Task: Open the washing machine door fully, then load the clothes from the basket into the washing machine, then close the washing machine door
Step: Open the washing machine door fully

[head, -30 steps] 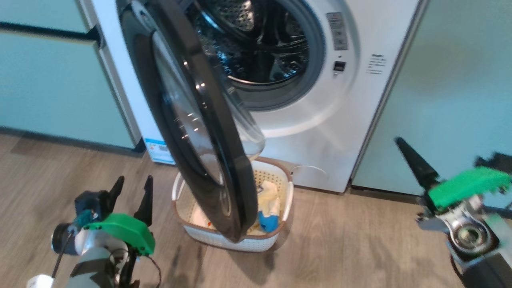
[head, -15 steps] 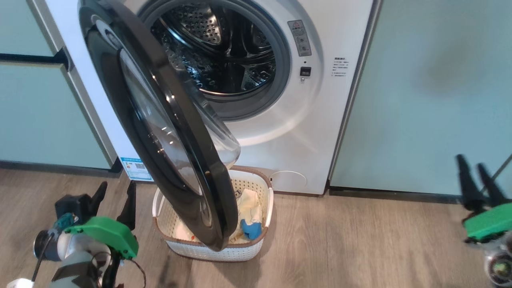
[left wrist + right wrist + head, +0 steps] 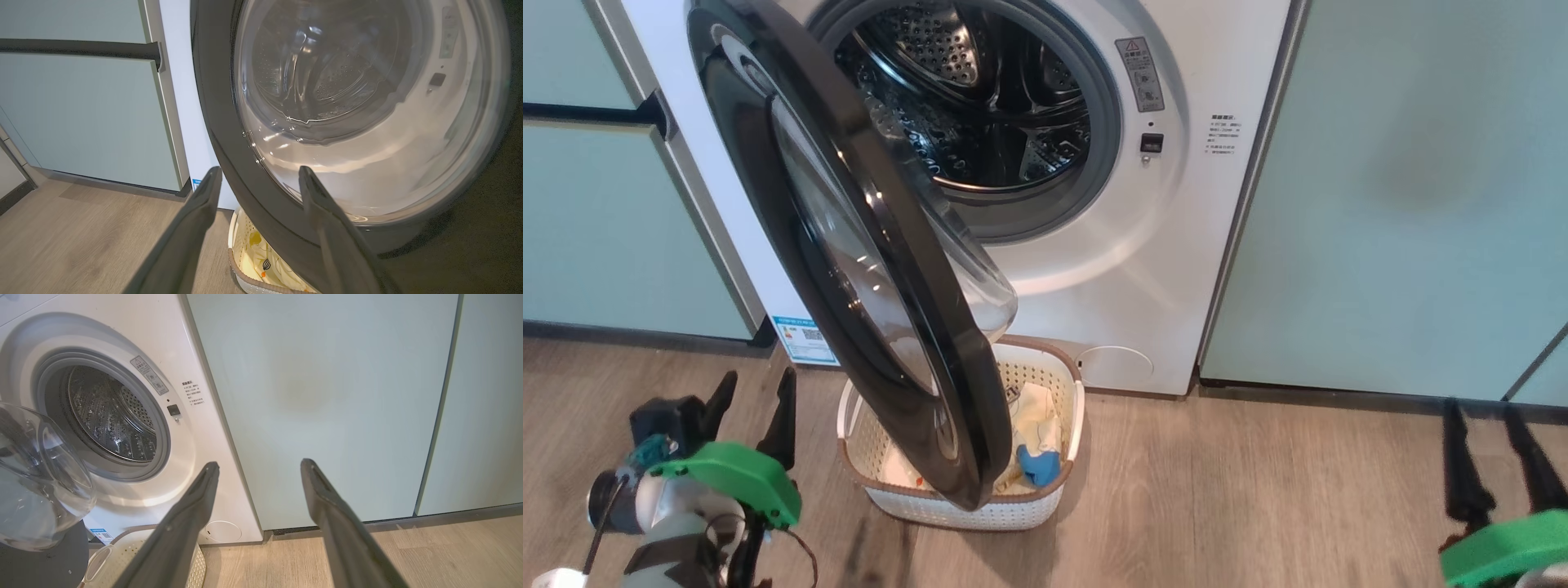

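The door (image 3: 866, 269) stands only part open, its lower edge hanging over the basket (image 3: 1013, 510) on the floor before the washer (image 3: 1192, 245). The clothes (image 3: 1037, 425) lie half hidden under it, and a reach for them now would likely knock the rim or the glass bowl. The left jaws, apart and empty, sit low beside the door's outer face, where a push could skid on the gloss or let the door swing back; the right jaws, also apart, hang well off to the right, too far to steady anything.
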Robot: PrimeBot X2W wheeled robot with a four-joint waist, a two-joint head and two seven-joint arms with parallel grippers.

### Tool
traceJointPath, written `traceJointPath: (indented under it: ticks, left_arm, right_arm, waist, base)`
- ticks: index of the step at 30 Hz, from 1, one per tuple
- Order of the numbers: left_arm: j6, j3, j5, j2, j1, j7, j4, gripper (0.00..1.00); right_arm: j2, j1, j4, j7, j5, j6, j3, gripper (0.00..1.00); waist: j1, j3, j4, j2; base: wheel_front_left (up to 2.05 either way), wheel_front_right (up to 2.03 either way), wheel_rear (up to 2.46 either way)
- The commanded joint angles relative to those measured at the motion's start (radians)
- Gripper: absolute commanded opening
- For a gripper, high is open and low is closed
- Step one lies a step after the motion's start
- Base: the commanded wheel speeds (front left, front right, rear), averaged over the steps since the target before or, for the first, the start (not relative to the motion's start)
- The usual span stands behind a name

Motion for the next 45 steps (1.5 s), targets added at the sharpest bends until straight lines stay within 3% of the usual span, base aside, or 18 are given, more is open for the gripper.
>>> traceJointPath:
  ticks: [1, 16, 32, 34, 35, 39, 45]
  left_arm:
    - [-0.001, 0.032, -0.011, 0.038, -0.047, -0.006, -0.026, 1.0]
    - [-0.001, 0.024, -0.036, 0.017, -0.042, -0.006, -0.023, 1.0]
    - [-0.001, 0.041, -0.052, 0.007, -0.04, -0.006, -0.033, 1.0]
    - [-0.001, 0.059, -0.059, 0.004, -0.043, -0.006, -0.051, 0.27]
    - [-0.001, 0.063, -0.065, 0.001, -0.044, -0.006, -0.057, 0.0]
    - [-0.001, 0.085, -0.135, 0.005, -0.061, -0.006, -0.071, 0.0]
    - [-0.001, 0.123, -0.213, 0.091, -0.145, -0.006, -0.138, 0.0]
  right_arm:
    - [0.002, -0.007, -0.043, -0.01, -0.027, -0.003, -0.002, 1.0]
    - [0.101, 0.095, -0.11, -0.01, -0.161, -0.003, -0.066, 1.0]
    - [0.115, 0.111, -0.115, -0.01, -0.183, -0.003, -0.063, 1.0]
    - [0.115, 0.11, -0.114, -0.01, -0.183, -0.003, -0.063, 1.0]
    - [0.115, 0.11, -0.114, -0.01, -0.183, -0.003, -0.062, 1.0]
    - [0.117, 0.109, -0.111, -0.01, -0.185, -0.003, -0.059, 1.0]
    - [0.115, 0.114, -0.109, -0.01, -0.186, -0.003, -0.055, 1.0]
  waist:
    - [0.0, -0.001, 0.002, -0.0001]
    - [0.0, -0.003, 0.01, -0.0001]
    - [0.0, 0.001, 0.019, -0.0001]
    - [0.0, 0.003, 0.02, -0.0001]
    - [0.0, 0.003, 0.021, -0.0001]
    - [0.0, 0.003, 0.027, -0.0001]
    - [0.0, -0.002, 0.038, -0.0001]
  base:
    - [0.0, 0.0, 0.0]
    - [0.0, 0.0, 0.0]
    - [0.0, 0.0, 0.0]
    - [0.0, 0.0, 0.0]
    - [0.0, 0.0, 0.0]
    - [0.0, 0.0, 0.0]
    - [0.0, 0.0, 0.0]
